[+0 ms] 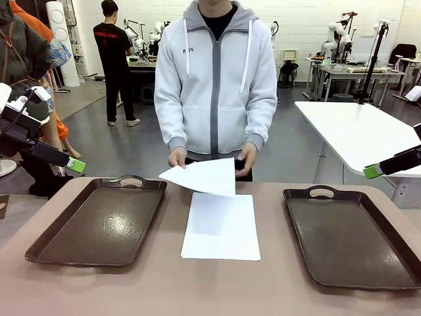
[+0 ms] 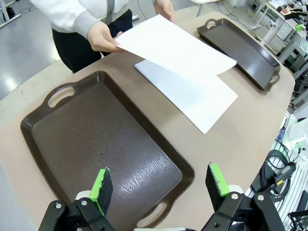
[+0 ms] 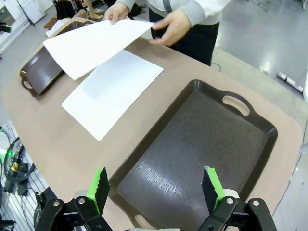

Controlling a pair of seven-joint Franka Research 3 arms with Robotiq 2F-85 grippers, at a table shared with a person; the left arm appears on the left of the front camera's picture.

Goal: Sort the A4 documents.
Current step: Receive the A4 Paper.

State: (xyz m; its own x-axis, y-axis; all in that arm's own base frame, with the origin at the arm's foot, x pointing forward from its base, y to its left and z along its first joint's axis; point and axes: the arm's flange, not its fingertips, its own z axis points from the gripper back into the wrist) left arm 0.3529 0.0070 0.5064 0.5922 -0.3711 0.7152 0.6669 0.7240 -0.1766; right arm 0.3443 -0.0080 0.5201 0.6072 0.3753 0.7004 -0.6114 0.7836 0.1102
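1. The place was a robotics laboratory hall, with a smooth grey floor [image 1: 131, 148] and plain white walls [image 1: 296, 20].
2. The left gripper [image 2: 161, 185] and the right gripper [image 3: 154, 187], black with green pads, were stationed at the near side of a brown table [image 1: 217, 289].
3. Work benches [image 1: 348, 71] loaded with equipment stood along the far wall, and a black stand [image 1: 372, 59] rose near them.
4. A white table [image 1: 358, 131] stood at the right.
5. Cables [image 2: 281, 163] ran below the brown table's edge.
6. A person [image 1: 118, 59] stood at the far left, facing the benches.

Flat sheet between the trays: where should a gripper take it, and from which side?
Likely the near short edge of the flat sheet, coming low from the robot's side: it lies flush on the table, and the person's held sheet overhangs its far end.
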